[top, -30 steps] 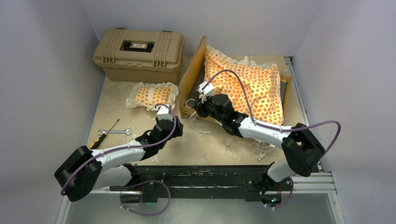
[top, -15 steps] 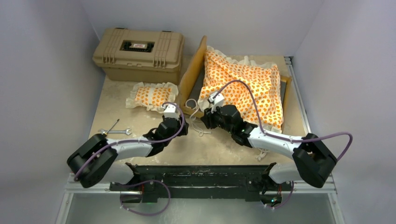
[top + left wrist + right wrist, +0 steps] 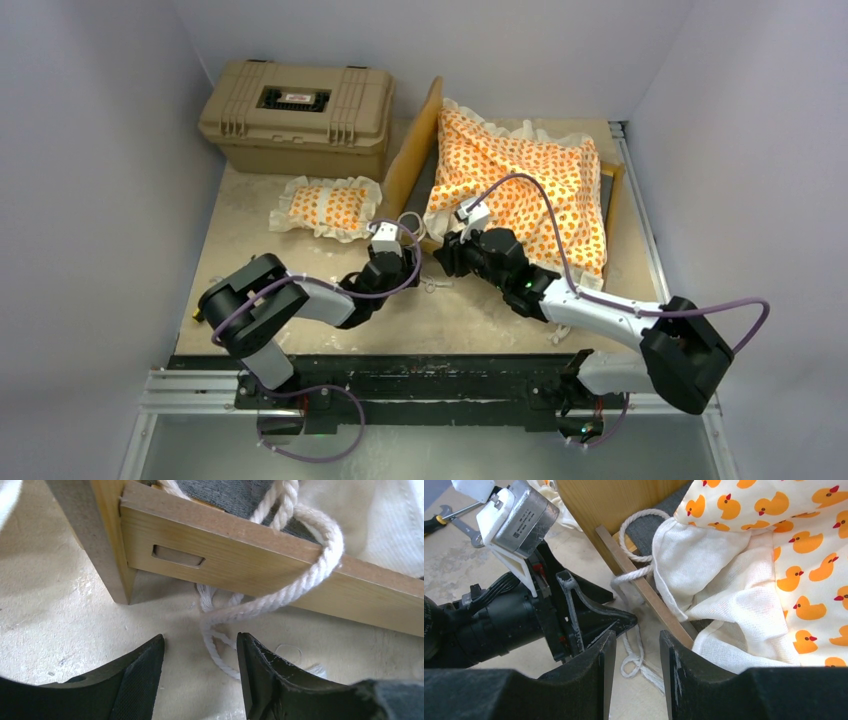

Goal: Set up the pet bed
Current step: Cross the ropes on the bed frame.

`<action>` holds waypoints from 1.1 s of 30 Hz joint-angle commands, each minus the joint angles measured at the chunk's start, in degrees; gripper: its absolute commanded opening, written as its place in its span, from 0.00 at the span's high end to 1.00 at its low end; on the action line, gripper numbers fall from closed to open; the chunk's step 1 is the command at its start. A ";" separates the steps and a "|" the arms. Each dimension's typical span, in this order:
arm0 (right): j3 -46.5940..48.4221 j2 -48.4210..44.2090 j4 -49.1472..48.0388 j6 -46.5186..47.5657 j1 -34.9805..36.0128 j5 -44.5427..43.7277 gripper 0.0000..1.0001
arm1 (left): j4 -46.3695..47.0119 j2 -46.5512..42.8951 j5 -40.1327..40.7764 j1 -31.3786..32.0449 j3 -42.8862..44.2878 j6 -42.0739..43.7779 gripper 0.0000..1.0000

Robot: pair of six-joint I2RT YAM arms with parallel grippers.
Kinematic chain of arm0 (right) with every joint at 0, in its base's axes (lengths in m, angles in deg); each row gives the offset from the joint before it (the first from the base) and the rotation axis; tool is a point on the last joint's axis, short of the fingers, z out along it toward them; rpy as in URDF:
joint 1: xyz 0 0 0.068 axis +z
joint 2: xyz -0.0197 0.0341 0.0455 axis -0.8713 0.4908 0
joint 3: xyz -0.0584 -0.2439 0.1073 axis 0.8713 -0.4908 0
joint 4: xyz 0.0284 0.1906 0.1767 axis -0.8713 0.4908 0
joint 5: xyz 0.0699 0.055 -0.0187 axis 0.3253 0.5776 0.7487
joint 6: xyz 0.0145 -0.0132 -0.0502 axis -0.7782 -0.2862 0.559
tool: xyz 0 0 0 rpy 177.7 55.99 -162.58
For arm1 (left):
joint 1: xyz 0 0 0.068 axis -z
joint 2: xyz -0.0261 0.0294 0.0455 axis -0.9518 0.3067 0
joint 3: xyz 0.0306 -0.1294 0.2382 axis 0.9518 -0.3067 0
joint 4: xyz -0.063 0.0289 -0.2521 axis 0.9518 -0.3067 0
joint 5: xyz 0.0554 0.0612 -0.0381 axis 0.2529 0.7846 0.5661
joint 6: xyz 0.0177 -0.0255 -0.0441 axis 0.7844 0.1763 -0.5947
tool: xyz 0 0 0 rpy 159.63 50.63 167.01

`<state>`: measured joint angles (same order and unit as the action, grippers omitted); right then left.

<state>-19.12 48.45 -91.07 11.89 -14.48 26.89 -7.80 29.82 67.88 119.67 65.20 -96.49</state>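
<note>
At the table's [image 3: 450, 315] back right stands the frame [image 3: 412, 160], with the blanket [image 3: 530, 180] bunched on it and its white ruffle spilling over the near rail. The pillow [image 3: 328, 205] lies on the table just left of the frame, in front of the case [image 3: 297, 115]. A rope [image 3: 280, 597] loops over that rail by the frame's near-left corner, where both grippers meet. The left gripper [image 3: 200, 642] has its jaws apart and empty, the rope's tail just ahead. The right gripper [image 3: 636, 637] is narrowly parted; the rope seems to lie under the gap, not in it.
</note>
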 commanded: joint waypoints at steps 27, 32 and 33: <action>2.03 12.61 -7.82 -8.75 10.06 -11.23 0.59 | -42.51 -30.23 24.23 -3.95 8.58 -7.61 0.43; 3.73 17.04 -7.48 -18.94 15.65 -24.84 0.59 | -52.08 -35.80 22.23 -3.98 13.31 -4.76 0.39; 3.82 17.91 -8.05 -20.33 16.00 -26.34 0.60 | -53.34 -36.54 22.12 -4.02 14.04 -4.00 0.39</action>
<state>-18.02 64.50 -96.14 1.38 -0.75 13.49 -51.23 -3.91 91.62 115.75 75.32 -103.38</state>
